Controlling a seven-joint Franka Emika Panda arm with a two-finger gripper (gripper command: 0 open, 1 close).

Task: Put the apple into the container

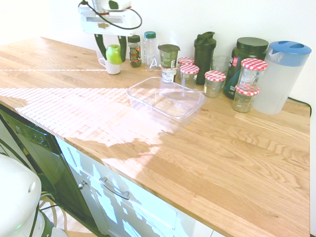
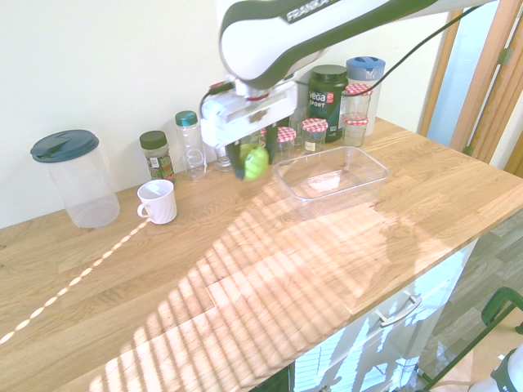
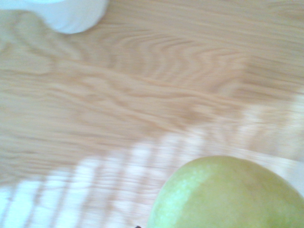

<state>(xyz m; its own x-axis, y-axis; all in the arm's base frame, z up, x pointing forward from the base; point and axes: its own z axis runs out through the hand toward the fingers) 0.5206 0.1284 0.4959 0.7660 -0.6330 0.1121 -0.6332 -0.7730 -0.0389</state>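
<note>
Apple (image 1: 114, 54) is bright green and it is held between the two dark fingers of the gripper (image 1: 113, 54), whose jaws are closed on its sides; it hangs in the air above the wooden counter (image 1: 207, 148), in the upper left part of the first exterior view. In the second exterior view the apple (image 2: 255, 162) hangs in the upper middle of the frame, under the white arm (image 2: 278, 33), just left of the container (image 2: 333, 180). The container is a low clear plastic tub standing on the counter, with nothing inside that I can see, and the apple is not over it, only near its left end. In the first exterior view the container (image 1: 166, 98) is near the centre, lower and to the right of the apple. A white cup (image 2: 157, 201) stands on the counter at the left of the second exterior view, apart from the apple. Behind the container, along the wall, stand several glass jars with red-checked lids (image 1: 215, 83), a dark shaker bottle (image 1: 204, 50) and a tall pitcher with blue lid (image 1: 281, 76). The wrist view shows the apple (image 3: 228, 194) close and blurred over the wood.
</note>
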